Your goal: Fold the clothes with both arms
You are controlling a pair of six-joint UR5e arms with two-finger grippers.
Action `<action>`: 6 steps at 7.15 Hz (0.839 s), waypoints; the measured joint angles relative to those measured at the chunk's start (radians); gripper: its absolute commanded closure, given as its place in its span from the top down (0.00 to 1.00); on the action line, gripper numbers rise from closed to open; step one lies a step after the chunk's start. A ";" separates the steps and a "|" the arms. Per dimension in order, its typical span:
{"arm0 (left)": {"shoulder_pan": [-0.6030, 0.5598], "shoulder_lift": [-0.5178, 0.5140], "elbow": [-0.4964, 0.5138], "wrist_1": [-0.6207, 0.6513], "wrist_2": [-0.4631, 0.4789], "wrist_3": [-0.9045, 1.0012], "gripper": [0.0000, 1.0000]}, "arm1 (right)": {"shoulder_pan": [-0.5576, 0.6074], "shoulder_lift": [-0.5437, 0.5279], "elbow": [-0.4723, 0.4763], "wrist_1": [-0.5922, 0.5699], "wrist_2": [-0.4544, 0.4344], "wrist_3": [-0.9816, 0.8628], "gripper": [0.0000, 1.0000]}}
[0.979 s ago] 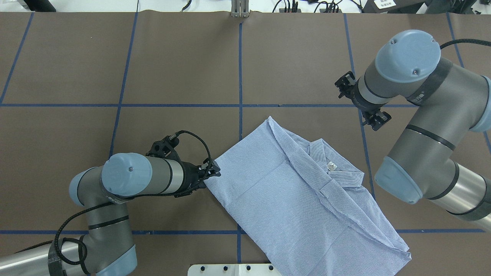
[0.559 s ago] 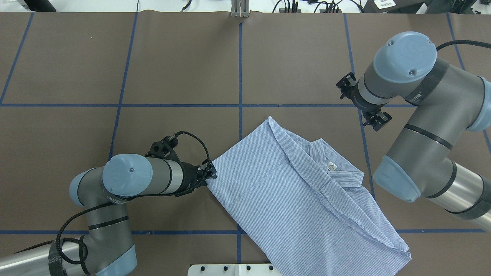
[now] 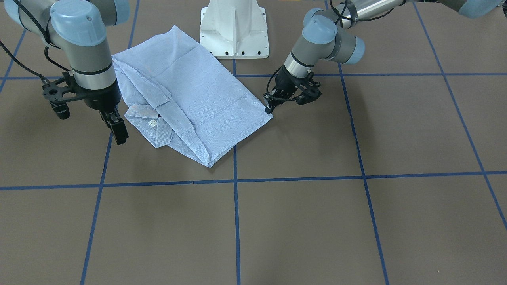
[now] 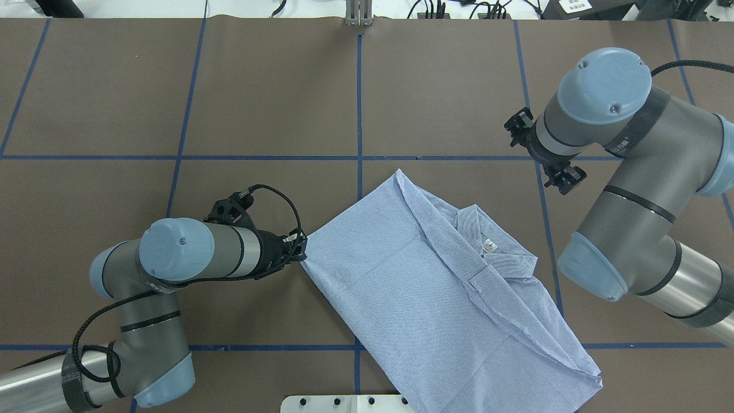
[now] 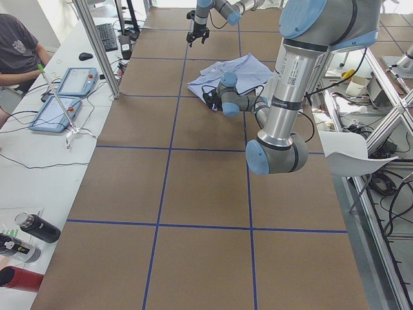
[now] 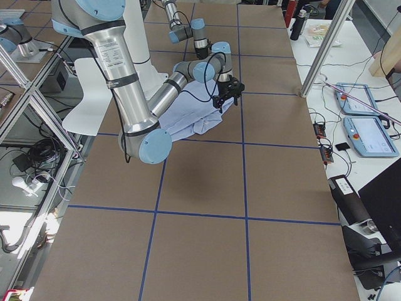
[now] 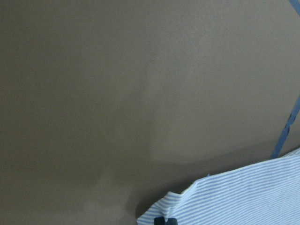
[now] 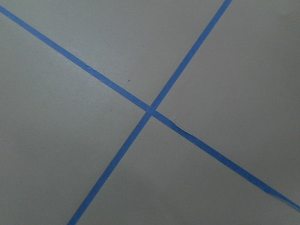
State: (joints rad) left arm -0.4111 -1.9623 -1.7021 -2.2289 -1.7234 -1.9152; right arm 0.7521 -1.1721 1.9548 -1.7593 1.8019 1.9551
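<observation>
The light blue striped shirt (image 4: 424, 287) lies folded and slanted on the brown table, with its collar (image 4: 487, 241) towards the right arm. My left gripper (image 4: 301, 252) is low at the shirt's left corner and shut on that corner. The left wrist view shows the pinched cloth (image 7: 243, 197) at the fingertips (image 7: 165, 220). In the front view my right gripper (image 3: 119, 132) hangs just off the collar side of the shirt (image 3: 190, 91) with nothing in it. Its fingertips do not show in the right wrist view, and it looks open.
Blue tape lines (image 8: 151, 112) cross the brown table cover. The white base pedestal (image 3: 234, 27) stands at the robot's edge, touching the shirt's near end. A person and tablets sit beside the table (image 5: 64, 97) in the left side view.
My left gripper has pulled back to the left with the shirt corner, and the whole shirt has slid a little left with it. The right arm has barely moved.
</observation>
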 measured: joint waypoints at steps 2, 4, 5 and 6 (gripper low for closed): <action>-0.090 -0.006 0.017 0.000 -0.005 0.109 0.00 | 0.001 0.001 -0.003 0.001 -0.005 -0.006 1.00; -0.235 -0.108 0.171 -0.016 -0.008 0.228 0.00 | 0.001 0.002 -0.003 0.002 -0.005 -0.009 1.00; -0.303 -0.191 0.307 -0.059 -0.009 0.277 0.00 | 0.001 0.004 -0.004 0.002 -0.005 -0.011 1.00; -0.350 -0.271 0.448 -0.126 -0.010 0.313 0.00 | -0.001 0.008 -0.004 0.004 -0.004 -0.011 1.00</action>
State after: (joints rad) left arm -0.7611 -2.2329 -1.2539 -2.3549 -1.7331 -1.6018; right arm 0.7508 -1.1641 1.9509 -1.7556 1.7980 1.9442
